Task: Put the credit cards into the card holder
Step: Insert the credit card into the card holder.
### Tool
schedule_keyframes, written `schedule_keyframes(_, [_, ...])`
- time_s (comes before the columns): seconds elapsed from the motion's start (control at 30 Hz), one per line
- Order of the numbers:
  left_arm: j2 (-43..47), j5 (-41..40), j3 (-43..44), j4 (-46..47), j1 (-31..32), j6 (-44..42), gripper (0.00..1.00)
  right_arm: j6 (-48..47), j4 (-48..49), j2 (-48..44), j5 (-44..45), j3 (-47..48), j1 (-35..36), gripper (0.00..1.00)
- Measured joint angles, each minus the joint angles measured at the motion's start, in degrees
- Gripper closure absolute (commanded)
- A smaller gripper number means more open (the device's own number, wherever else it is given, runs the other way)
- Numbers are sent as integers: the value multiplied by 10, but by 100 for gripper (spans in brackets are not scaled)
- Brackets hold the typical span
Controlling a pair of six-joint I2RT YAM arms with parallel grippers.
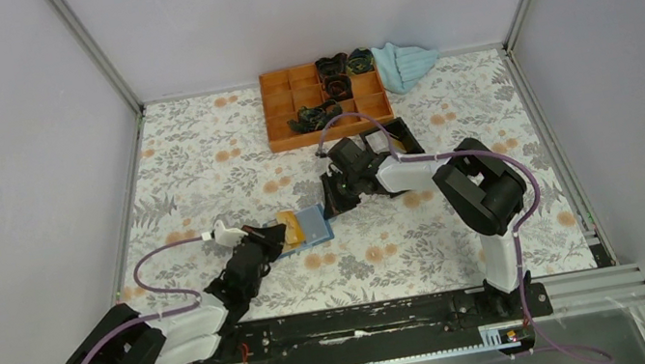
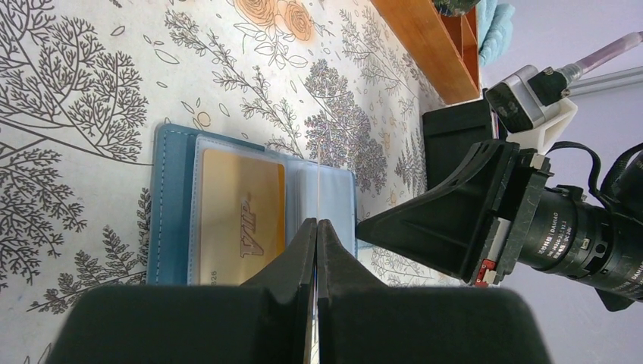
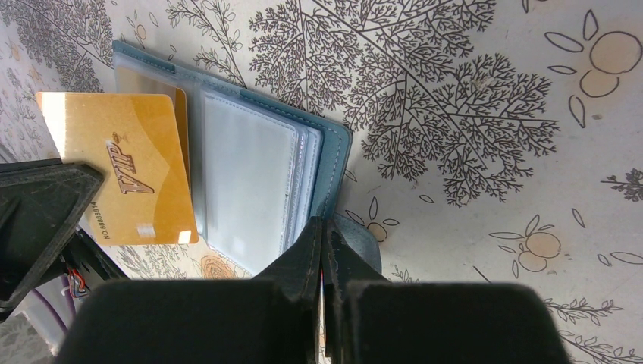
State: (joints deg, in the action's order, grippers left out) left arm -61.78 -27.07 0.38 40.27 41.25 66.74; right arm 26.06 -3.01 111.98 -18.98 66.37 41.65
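Blue card holder (image 3: 250, 182) lay open on worktop (image 1: 198, 162), gold card (image 3: 125, 163) across its left half. Left fingers (image 2: 312, 227) pressed shut above card; right fingers (image 3: 319, 227) shut at holder's right edge. Could not tell whether either held anything.

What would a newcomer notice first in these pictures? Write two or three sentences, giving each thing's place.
An open teal-blue card holder lies mid-table on the floral cover, between the left gripper and right gripper, both with jaws shut. A gold VIP card juts past its edge on the left gripper's side, apparently pinched there. An orange compartment tray sits at the far edge.
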Motion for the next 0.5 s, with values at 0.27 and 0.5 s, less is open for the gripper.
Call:
schedule_keyframes(0.27, [16, -7, 0, -9, 3, -7, 100, 0, 0, 0, 0, 0, 0, 100])
schedule_keyframes(0.5, [26, -11, 0, -18, 3, -11, 100, 0, 0, 0, 0, 0, 0, 100])
